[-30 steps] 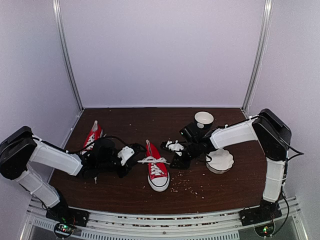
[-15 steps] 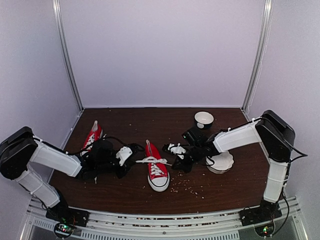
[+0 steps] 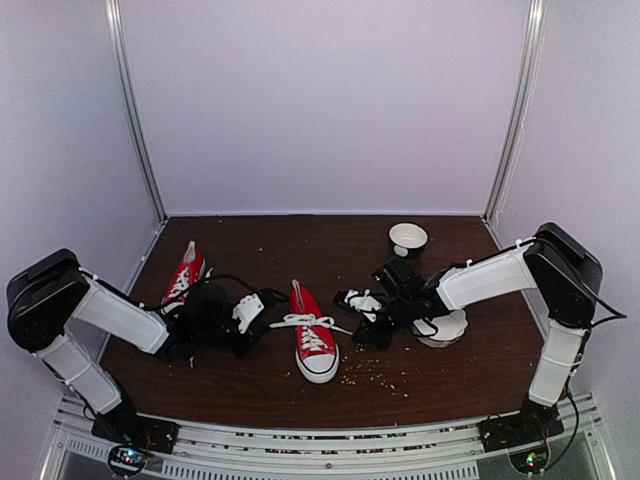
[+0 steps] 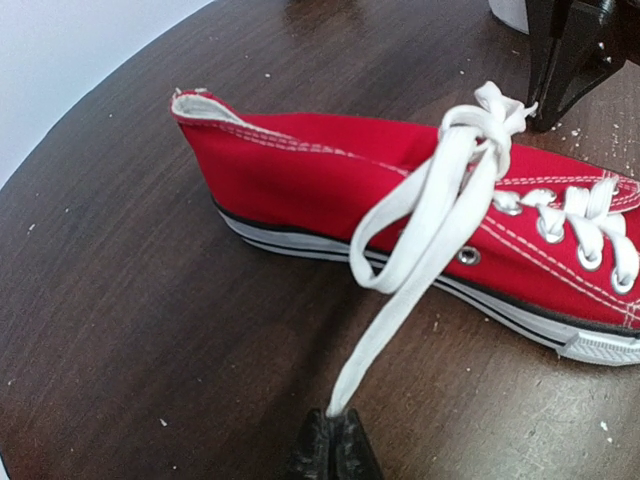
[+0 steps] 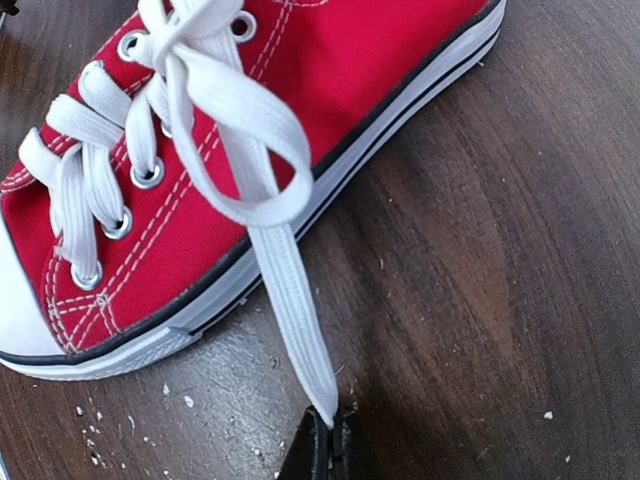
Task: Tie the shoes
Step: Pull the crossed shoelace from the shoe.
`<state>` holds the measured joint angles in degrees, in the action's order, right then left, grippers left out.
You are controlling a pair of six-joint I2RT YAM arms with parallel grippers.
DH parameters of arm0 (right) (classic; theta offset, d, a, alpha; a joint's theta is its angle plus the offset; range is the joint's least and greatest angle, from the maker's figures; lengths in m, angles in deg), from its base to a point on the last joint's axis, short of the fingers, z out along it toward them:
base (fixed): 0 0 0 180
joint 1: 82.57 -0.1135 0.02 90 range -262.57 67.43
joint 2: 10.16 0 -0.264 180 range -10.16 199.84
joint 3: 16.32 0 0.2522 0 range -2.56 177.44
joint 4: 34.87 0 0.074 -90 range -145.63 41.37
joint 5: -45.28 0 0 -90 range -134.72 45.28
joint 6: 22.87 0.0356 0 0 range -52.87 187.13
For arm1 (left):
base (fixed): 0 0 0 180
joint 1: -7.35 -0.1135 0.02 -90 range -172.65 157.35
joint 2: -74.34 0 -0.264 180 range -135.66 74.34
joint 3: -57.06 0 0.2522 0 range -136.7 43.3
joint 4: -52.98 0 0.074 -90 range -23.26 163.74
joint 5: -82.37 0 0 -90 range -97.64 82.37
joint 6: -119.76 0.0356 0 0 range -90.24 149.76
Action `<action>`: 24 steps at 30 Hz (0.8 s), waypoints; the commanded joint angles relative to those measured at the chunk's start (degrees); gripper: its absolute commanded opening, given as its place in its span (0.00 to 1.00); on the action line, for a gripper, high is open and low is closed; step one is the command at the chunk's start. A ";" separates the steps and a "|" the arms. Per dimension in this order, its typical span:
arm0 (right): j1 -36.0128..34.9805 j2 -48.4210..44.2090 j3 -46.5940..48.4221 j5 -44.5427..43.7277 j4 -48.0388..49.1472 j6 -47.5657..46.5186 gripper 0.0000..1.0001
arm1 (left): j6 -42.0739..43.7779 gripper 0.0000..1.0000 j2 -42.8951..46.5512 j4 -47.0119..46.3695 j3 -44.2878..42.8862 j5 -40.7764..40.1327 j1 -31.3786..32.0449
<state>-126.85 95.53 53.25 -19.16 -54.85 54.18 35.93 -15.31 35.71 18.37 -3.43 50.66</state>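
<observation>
Well inside the table edges, left end effector and right end effector each pinch a lace.

No writing, brand mark, number or sign could be read on the shoes, on their laces, or on anything else in view.
</observation>
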 commanded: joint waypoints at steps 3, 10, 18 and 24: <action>-0.24 -0.95 -2.23 -2.44 -4.25 1.64 0.00 | -1.21 0.00 -1.82 -4.00 0.50 1.55 -0.66; -0.41 -1.27 -2.55 -2.28 -5.20 2.14 0.00 | -1.70 0.00 -2.27 -4.32 0.85 1.89 -1.03; -0.56 -7.21 -3.89 0.19 -2.26 0.22 0.38 | 0.78 0.23 -2.05 -5.17 1.03 9.11 -1.03; -0.68 -5.98 0.37 3.45 0.79 -3.09 0.55 | 3.85 0.50 3.43 -5.84 2.75 13.84 -1.23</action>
<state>-127.24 88.67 50.17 -18.09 -56.42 53.90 37.00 -15.99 32.81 20.01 5.58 50.02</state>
